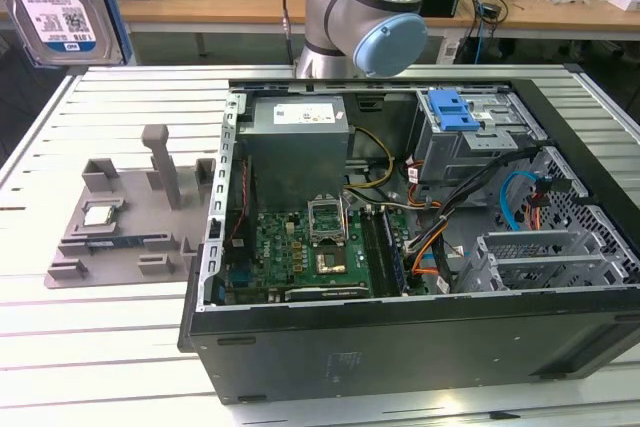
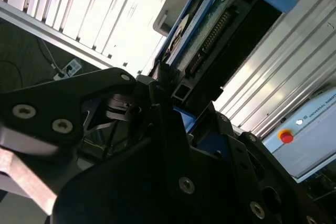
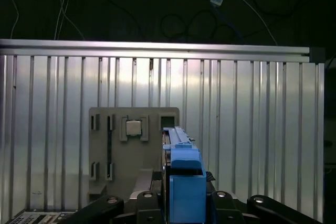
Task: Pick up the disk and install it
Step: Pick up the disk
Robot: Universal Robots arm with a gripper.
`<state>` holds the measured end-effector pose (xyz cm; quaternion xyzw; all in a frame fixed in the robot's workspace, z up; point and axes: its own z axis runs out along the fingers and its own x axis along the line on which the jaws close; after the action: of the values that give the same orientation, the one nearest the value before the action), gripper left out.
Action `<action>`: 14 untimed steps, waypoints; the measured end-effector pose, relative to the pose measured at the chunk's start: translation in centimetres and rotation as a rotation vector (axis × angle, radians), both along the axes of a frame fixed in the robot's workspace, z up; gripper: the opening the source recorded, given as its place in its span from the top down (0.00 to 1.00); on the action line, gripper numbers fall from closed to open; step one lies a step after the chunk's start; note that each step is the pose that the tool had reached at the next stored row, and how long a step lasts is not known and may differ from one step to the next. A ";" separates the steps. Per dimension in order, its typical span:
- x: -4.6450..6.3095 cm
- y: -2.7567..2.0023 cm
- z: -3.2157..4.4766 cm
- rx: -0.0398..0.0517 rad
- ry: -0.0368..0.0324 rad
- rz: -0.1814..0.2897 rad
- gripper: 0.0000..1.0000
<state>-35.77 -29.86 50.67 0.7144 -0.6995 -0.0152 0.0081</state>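
Nearest the exterior view's lens, up in its left corner, hangs the disk [image 1: 60,2], label side out and well clear of the table [image 1: 120,347]. Both wrist views explain the height: the claw [image 2: 178,95] is clenched on one end of it, with the blue carrier frame [image 3: 184,179] pinched between its black jaws. That leaves the long body and its connector row free, which I judge suits sliding it into a bay. Below, on the slats, sits the grey fixture [image 1: 125,232], its posts and slots apparently meant to stand parts upright for an easy grab. The small square chip [image 1: 100,215] rests in one pocket (not this job's concern). Just beside the fixture lies the open computer case [image 1: 400,337], side panel off so the inside can be reached from above. Deeper in, the drive cage [image 1: 470,142] with a blue latch piece [image 1: 455,107] looks the likely home, well apart from the disk. Behind it rises the arm [image 1: 365,7]
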 end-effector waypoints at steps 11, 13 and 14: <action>0.0 0.04 3.25 0.0000 -0.0001 0.000 0.63; 0.0 0.04 3.85 0.0000 0.0000 0.000 0.63; 0.0 0.04 4.03 0.0000 -0.0001 0.000 0.63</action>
<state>-35.77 -29.81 54.70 0.7144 -0.6995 -0.0152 0.0081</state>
